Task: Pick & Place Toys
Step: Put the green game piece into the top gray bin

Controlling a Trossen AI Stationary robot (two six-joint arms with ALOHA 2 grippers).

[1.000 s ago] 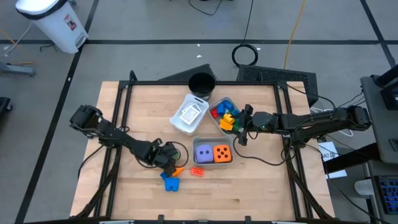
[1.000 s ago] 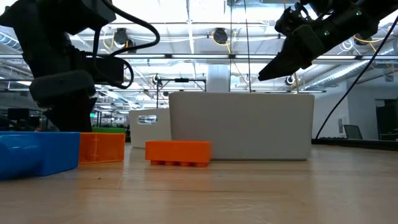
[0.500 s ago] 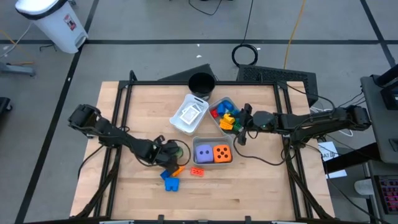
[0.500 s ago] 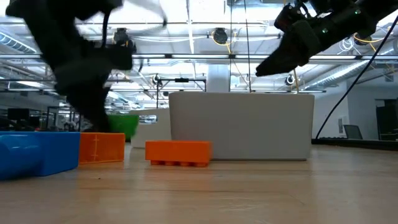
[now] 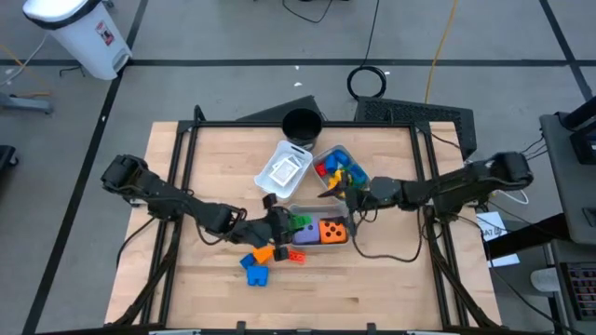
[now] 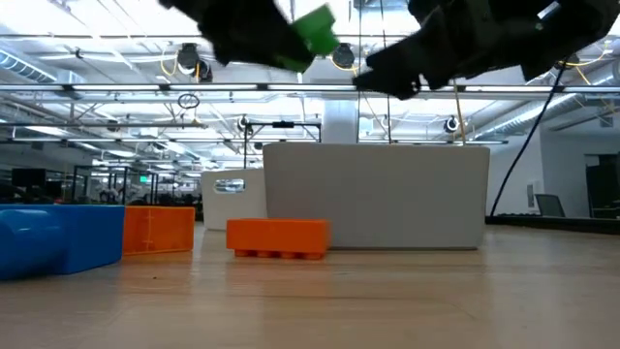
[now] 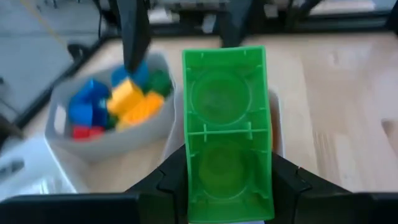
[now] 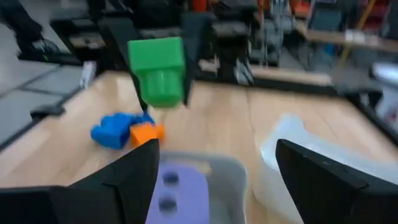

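The left gripper (image 5: 284, 224) is up off the table with a green block (image 5: 302, 223) pinched between its fingers, hanging just over the near edge of the dice tray (image 5: 317, 244). The orange die (image 5: 333, 230) sits in that tray just past the fingertips; the purple die (image 8: 168, 190) shows in the right wrist view, and the high view has it partly hidden under the green block.

The block's home, I'd judge, is the block tray (image 5: 357, 173), full of blue, yellow and red pieces, lying ahead of the left gripper and off to one side, beyond the dice tray. The block's long axis runs straight out along the fingers, pointing roughly that way, so the carry looks like a forward reach.

Here's the catch: the right gripper (image 5: 346, 193), fingers spread and empty, hovers right at the near rim of that block tray, closer to it than the left one and squarely in the lane.

The left wrist view shows the hollow underside of the green block, which no other view gives. The low view shows how high it rides, well above the orange brick (image 6: 278, 238) on the table. Behind the left gripper, the blue block (image 5: 255, 272) and an orange block (image 5: 264, 253) wait on the wood.
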